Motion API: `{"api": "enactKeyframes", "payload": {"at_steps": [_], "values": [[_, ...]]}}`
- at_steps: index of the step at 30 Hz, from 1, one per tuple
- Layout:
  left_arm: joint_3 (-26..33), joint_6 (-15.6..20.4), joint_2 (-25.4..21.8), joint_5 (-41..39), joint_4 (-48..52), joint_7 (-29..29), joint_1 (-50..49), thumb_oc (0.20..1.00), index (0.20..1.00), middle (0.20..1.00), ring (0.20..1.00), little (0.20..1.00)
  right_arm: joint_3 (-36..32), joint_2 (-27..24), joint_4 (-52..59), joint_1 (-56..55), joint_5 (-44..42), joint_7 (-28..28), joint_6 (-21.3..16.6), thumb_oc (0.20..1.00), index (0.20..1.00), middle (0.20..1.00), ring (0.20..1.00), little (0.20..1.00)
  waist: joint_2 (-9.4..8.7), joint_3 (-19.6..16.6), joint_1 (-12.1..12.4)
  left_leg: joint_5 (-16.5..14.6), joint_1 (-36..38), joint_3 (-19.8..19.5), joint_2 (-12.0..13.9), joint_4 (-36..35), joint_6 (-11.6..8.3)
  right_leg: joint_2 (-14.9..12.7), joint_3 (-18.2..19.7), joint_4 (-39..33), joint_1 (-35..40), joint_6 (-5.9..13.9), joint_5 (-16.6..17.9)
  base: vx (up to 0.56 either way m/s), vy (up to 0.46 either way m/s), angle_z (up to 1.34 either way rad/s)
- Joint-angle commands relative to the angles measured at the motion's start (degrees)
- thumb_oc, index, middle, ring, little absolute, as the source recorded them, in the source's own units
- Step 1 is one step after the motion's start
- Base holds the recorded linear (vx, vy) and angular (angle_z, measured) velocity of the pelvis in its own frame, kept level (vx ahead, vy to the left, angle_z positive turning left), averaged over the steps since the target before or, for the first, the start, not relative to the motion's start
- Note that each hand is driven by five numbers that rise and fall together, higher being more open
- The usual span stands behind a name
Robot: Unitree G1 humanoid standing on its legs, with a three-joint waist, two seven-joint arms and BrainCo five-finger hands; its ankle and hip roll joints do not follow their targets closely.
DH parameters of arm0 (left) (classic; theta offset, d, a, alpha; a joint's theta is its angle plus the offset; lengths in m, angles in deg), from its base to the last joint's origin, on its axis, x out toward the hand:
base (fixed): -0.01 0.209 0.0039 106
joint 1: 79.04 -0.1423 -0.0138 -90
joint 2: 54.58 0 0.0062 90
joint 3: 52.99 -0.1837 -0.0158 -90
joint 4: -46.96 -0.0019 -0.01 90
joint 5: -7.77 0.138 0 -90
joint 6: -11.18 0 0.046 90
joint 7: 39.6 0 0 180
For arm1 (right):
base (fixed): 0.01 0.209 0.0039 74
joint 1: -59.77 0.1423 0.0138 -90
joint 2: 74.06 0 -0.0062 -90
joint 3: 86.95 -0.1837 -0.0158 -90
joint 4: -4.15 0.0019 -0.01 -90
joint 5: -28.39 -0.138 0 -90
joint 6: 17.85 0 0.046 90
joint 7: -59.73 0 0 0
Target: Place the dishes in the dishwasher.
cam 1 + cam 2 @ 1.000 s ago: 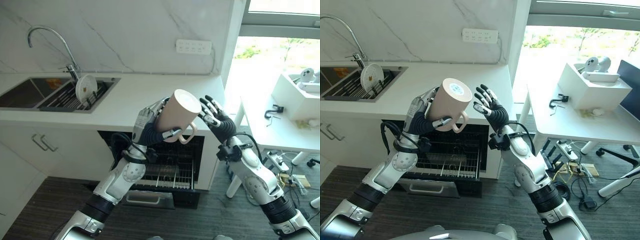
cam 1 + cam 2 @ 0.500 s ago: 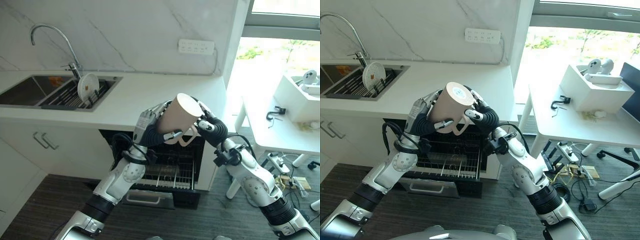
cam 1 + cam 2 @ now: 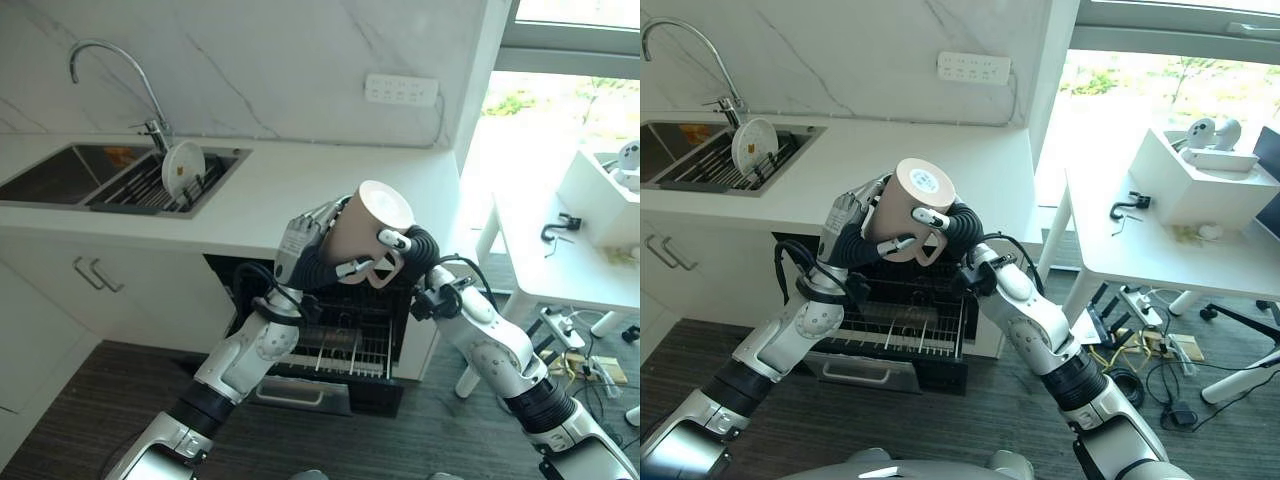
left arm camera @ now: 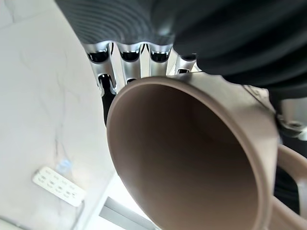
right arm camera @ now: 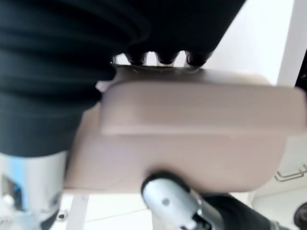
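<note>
While my left hand (image 3: 305,250) curls round the beige mug (image 3: 365,230), my right hand (image 3: 415,248) is still open at its handle, above the open dishwasher (image 3: 350,340).

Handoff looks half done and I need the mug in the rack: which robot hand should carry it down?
Probably the right robot hand: it is about to close on the mug at its handle, nearer the open dishwasher rack. The left robot hand holds its far side.
</note>
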Motion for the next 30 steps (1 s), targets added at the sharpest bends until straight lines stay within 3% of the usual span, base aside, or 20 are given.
{"api": "enactKeyframes", "payload": {"at_steps": [1, 8, 14, 23, 30], "values": [[-7.21, -0.34, -0.15, 4.96, -0.21, 1.16, 8.98, 0.2, 0.2, 0.2, 0.2, 0.2, 3.92, 5.66, 1.94, 7.77, 1.98, 1.36, -0.36, 1.0, 1.0, 1.0, 1.0, 1.0, -1.55, -0.11, 0.26, -3.57, 0.89, -5.64, -0.03, 0.91, -2.08, -1.72, 2.03, -2.25, 2.49, 4.92, 1.38, 0.0, 0.0, 0.0], [-16.73, -1.34, 2.05, 6.81, -3.52, 3.96, 16.19, 0.2, 0.2, 0.2, 0.2, 0.2, 7.63, 9.56, -2.89, 12.28, 2.43, 0.38, 3.1, 1.0, 1.0, 1.0, 1.0, 1.0, -1.23, -0.44, -0.45, -3.67, 0.88, -5.59, -0.13, 0.91, -2.05, -1.57, 2.43, -2.25, 2.41, 4.97, 1.19, 0.0, 0.0, 0.0], [-19.78, -1.76, 1.73, 7.68, -3.79, 4.03, 19.56, 0.2, 0.2, 0.2, 0.2, 0.2, 9.29, 10.48, -4.99, 13.5, 2.79, -0.32, 5.76, 1.0, 1.0, 1.0, 1.0, 1.0, -0.82, -0.57, -0.91, -3.63, 0.74, -5.53, -0.18, 0.91, -2.09, -1.62, 2.65, -2.25, 2.18, 4.99, 1.12, 0.0, 0.0, 0.0], [-22.94, 0.77, 1.25, 7.48, -2.06, 7.6, 21.87, 0.2, 0.2, 0.2, 0.2, 0.2, 10.93, 11.17, -8.04, 14.69, 3.87, 0.57, 5.85, 1.0, 1.0, 1.0, 1.0, 1.0, -0.48, -0.43, -1.16, -3.63, 0.63, -5.84, -0.45, 0.91, -2.02, -1.43, 2.92, -2.25, 2.16, 4.83, 1.01, 0.0, 0.0, 0.0], [-25.33, 0.92, 2.98, 6.52, -1.23, 9.28, 22.44, 0.2, 0.2, 0.2, 0.2, 0.2, 11.75, 12.23, -8.8, 16.58, 2.48, -1.15, 2.99, 1.0, 1.0, 1.0, 1.0, 1.0, -0.49, -0.08, -1.2, -3.74, 0.51, -6.03, -0.55, 0.91, -1.9, -1.29, 3.18, -2.25, 2.04, 4.83, 0.87, 0.0, 0.0, 0.0]]}}
